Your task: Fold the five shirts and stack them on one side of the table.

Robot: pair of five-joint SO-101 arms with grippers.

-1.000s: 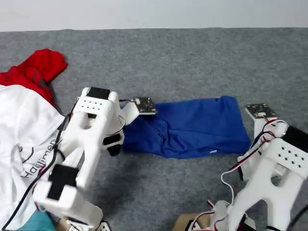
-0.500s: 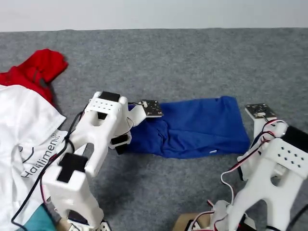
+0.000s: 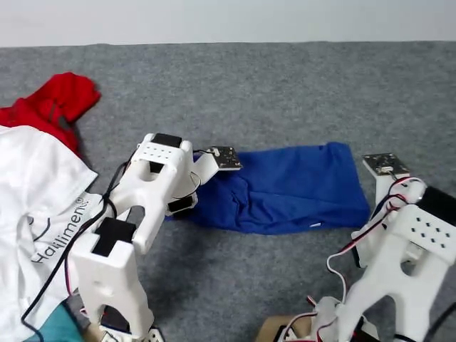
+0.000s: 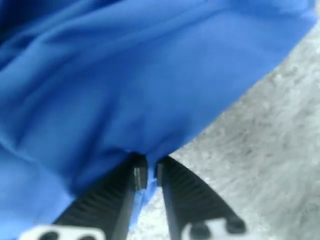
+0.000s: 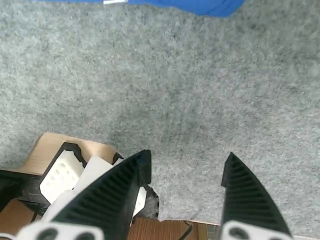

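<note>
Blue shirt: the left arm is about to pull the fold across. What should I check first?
1. Left gripper holds the blue shirt: ok, jaws shut on cloth at its edge.
2. How many layers are pinched: cannot tell.
3. Right gripper off the cloth: ok, open above bare grey mat, beside the shirt's edge.
4. Shirt lying flat: not ok, it is creased and bunched near the left gripper.
5. White shirt and red shirt apart from the blue one: ok, they lie at the left side of the mat.
</note>
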